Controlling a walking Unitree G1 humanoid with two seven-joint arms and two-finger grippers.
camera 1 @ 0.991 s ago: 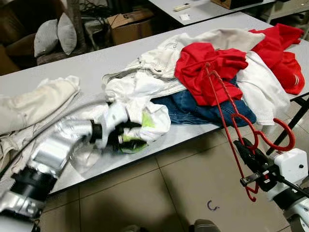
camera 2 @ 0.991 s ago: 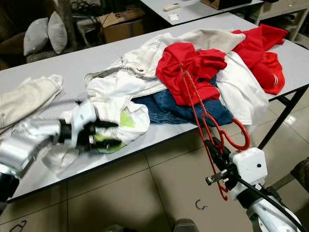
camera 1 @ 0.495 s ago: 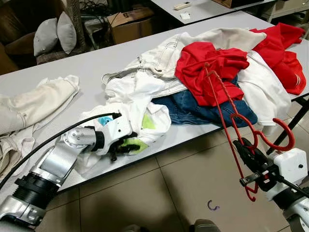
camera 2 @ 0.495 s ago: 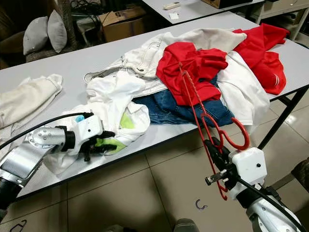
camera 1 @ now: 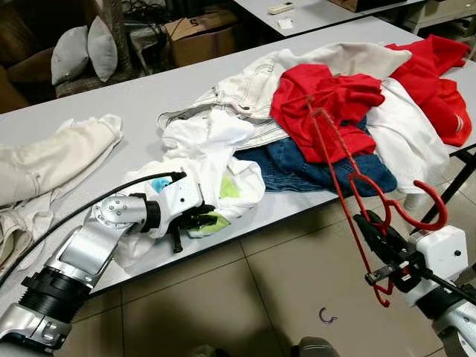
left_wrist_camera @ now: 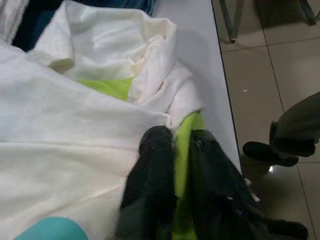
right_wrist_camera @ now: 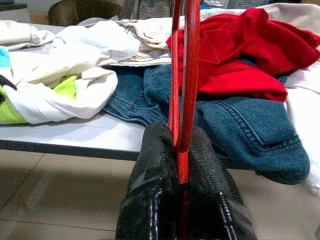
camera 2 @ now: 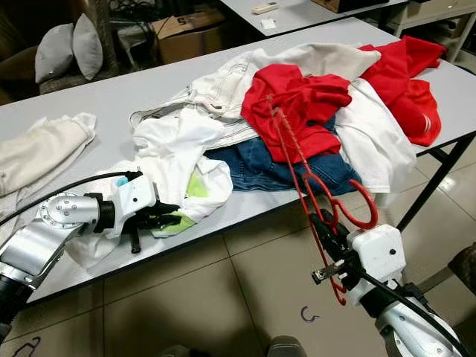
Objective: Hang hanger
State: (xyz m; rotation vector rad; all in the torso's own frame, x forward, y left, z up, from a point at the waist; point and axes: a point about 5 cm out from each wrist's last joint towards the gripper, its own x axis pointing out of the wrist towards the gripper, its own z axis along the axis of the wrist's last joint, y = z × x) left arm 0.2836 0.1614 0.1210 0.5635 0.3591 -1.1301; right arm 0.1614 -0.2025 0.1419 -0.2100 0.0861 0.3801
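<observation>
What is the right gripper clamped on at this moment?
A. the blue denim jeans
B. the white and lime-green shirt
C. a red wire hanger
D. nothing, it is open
C: the right gripper has its two black fingers closed around the thin red wire hanger, held off the table edge in front of the clothes pile.

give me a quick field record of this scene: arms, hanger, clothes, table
left gripper: at the table's near edge, jaws shut on the white and lime garment
right gripper: off the table's near edge, above the floor, jaws shut on the red hanger
hanger position: top end up in the air, hook near the gripper
clothes pile: jeans, cream trousers, white garment
table: grey
far left: cream garment
</observation>
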